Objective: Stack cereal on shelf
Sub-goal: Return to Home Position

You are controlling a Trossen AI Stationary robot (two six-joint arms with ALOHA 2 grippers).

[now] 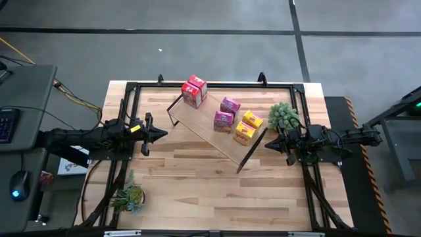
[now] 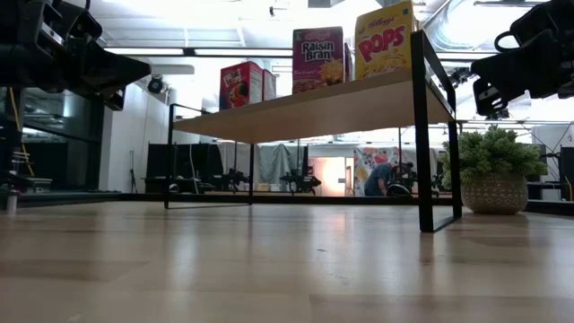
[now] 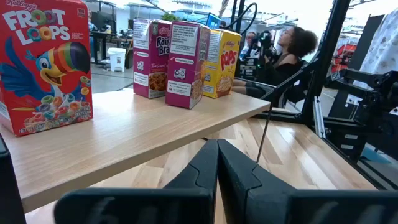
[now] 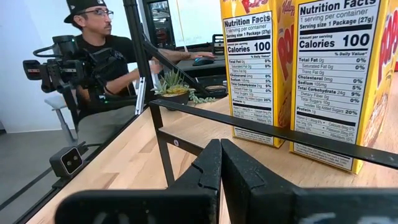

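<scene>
Wooden table (image 1: 217, 191): holds shelf (image 1: 202, 124), set slanted across far middle. Shelf stands on thin dark end frames.
Green plant in pot (image 1: 284, 116) on table, near shelf's right end. Second small plant (image 1: 128, 196) on table by front left corner, well apart.
On shelf, all upright: red Froot Loops boxes (image 1: 195, 87) at left end, pink Raisin Bran boxes (image 1: 229, 105) in middle, yellow Pops boxes (image 1: 252, 120) at right end.
</scene>
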